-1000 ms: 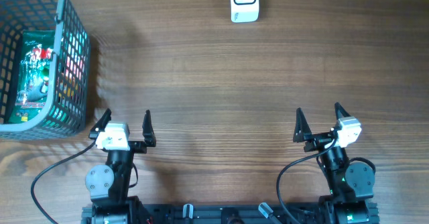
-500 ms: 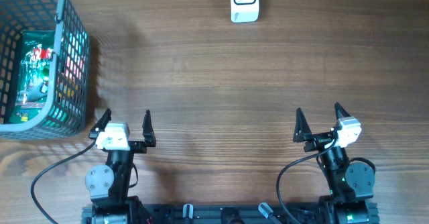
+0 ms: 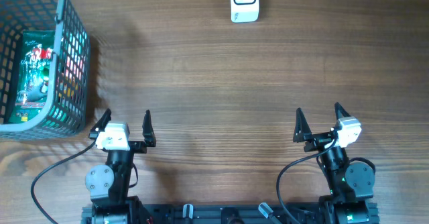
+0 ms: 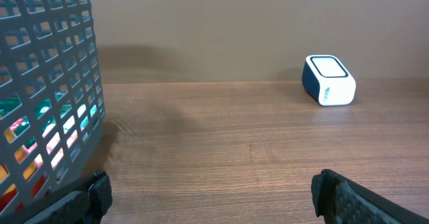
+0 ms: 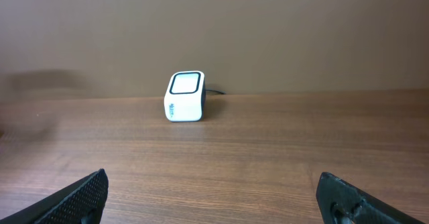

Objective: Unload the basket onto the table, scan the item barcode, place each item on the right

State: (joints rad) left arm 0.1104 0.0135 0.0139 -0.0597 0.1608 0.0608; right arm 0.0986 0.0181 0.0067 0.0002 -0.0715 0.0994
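Since nothing is seen to have moved over the last second, no progress is recorded. Left fingers (image 3: 147, 125) and right fingers (image 3: 299, 125) are spread wide, nothing held, both parked at the near edge of the worktop (image 3: 214, 83). Packet (image 3: 32, 70) is lying inside the basket (image 3: 75, 63) at far left, well apart from the scanner (image 3: 244, 1) at the far edge. Judgement: task is taken to be at its start, pick not yet begun. Left arm is judged the nearer for the reach into the basket. Barcode side of the packet cannot be told; a turn may be needed before presentation to the scanner.
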